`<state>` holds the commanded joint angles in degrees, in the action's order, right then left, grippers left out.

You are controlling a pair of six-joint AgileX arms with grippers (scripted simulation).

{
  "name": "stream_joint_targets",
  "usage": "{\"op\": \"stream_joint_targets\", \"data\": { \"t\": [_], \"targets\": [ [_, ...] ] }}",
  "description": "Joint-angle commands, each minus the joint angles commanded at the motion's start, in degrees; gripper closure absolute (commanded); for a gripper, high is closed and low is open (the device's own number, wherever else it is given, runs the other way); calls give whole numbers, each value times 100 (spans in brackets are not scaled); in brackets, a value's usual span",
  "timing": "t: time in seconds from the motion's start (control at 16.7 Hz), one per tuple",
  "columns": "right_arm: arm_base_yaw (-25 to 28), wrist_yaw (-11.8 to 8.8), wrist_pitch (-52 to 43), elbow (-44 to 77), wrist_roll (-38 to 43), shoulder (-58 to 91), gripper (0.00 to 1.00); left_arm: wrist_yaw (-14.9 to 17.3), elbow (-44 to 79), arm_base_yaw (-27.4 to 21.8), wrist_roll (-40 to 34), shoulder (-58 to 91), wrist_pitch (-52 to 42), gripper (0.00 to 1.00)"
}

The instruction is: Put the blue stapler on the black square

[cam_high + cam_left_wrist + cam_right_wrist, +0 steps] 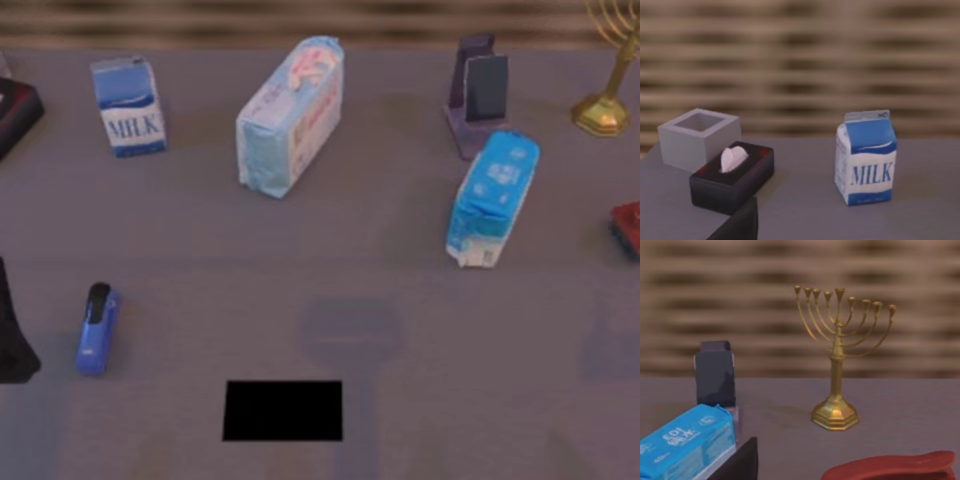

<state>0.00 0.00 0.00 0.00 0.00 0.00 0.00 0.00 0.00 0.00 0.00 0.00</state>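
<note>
Left gripper (12,345), fingers' state unclear, sits just left of the blue stapler (97,328); the black square (283,410) lies farther right. Stapler looks light, rigid, slick; grasp across its narrow middle.

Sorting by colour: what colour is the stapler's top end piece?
Black, on the blue stapler; top view shows it best.

left arm (12,330): parked at the desk's left edge, only a dark part showing | right arm: outside the top view | grippers: one dark finger of each seen in its wrist view
</note>
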Motion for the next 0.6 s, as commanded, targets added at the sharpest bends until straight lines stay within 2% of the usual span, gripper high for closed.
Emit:
{"op": "stream_joint_targets", "data": {
  "t": [0.3,0.6],
  "targets": [
    [0,0,0,0,0,0,0,12,348,-47,-32,355,-263,0],
    [0,0,0,0,0,0,0,12,1878,-196,-163,2162,-1415,0]
  ]
}}
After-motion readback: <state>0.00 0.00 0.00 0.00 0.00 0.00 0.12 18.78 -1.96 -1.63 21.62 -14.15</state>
